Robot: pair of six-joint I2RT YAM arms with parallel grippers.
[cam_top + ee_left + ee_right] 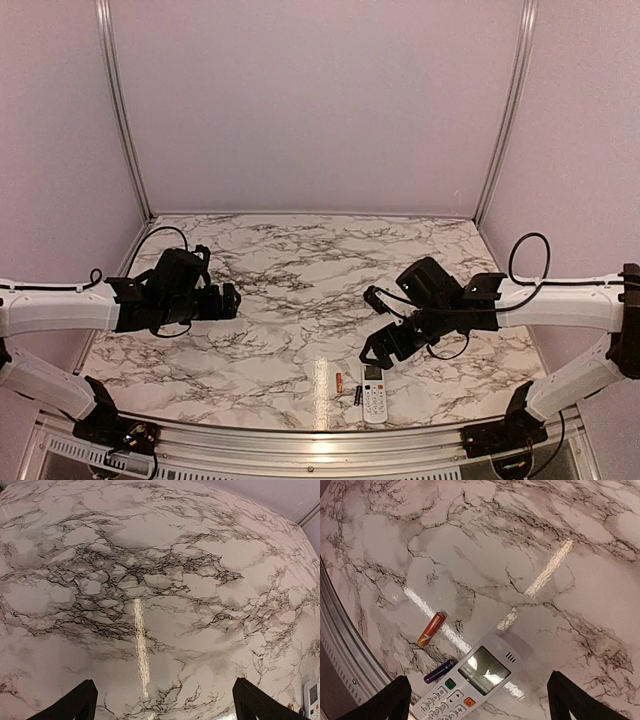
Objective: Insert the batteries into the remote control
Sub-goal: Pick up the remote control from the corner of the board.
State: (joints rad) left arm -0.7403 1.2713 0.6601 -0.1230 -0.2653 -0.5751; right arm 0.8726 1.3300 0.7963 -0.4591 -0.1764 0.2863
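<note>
A marble-patterned table (290, 290) stands enclosed by pale lilac walls (320, 100).

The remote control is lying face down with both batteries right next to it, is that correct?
Not quite. The remote control lies face up, not face down: the right wrist view shows its screen and buttons. The rest holds: the orange battery and the dark battery lie right next to it.

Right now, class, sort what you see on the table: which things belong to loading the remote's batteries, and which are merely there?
For the job: remote control, orange battery, dark battery.
Merely there: marble tabletop, metal edge rail.
</note>
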